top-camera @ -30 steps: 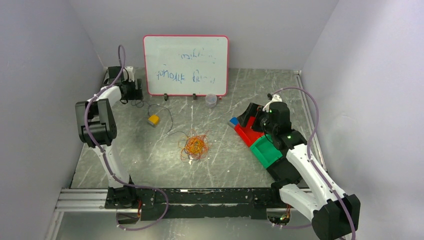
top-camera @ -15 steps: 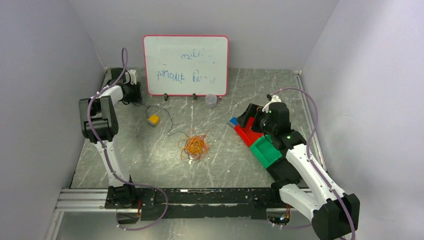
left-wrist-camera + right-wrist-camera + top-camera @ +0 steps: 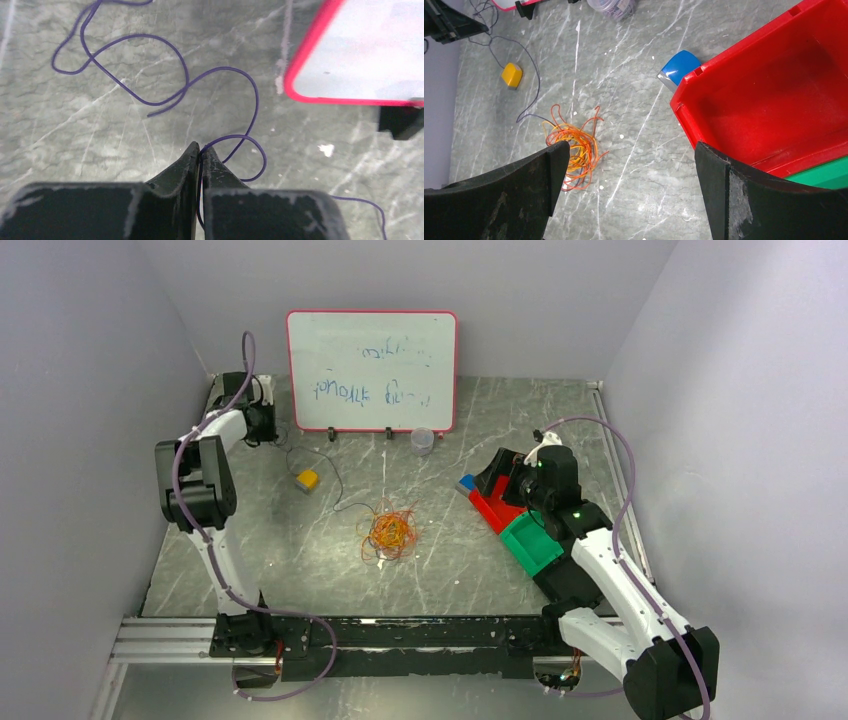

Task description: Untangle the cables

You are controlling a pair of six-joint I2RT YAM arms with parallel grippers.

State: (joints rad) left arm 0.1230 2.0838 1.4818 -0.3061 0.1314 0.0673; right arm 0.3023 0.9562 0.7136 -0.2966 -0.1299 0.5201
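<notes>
Grey marble-patterned table (image 3: 300, 570): bears every item below.

Whiteboard (image 3: 371, 370), red-framed, faint blue writing: stands upright at the far edge on small black feet.

Right gripper (image 3: 631, 150): raised over the right side of the table, fingers spread wide, nothing between them. Its wrist view looks down on the red bin and the tangle.

Left gripper (image 3: 200, 150): low at the far left, just beside the whiteboard's lower left corner. Jaws pressed together, pinching the dark purple cable at the tips.

Red bin (image 3: 774, 100): open-topped, right of centre, nothing visible inside.

Green bin (image 3: 530, 543): touching the red bin on its near side.

Tangle of cables (image 3: 390, 532): orange, yellow and red loops in one loose clump near the table's centre, apart from both grippers.

Dark purple cable (image 3: 165, 75): a single thin strand, curling in loops on the table ahead of the left gripper, then running past the yellow block to the tangle's left edge. Whether it is joined to the tangle cannot be told.

Clear cup (image 3: 423, 440): in front of the whiteboard's right end.

Yellow block (image 3: 307, 480): left of the tangle.

Blue block (image 3: 466, 483): touching the red bin's far corner.
</notes>
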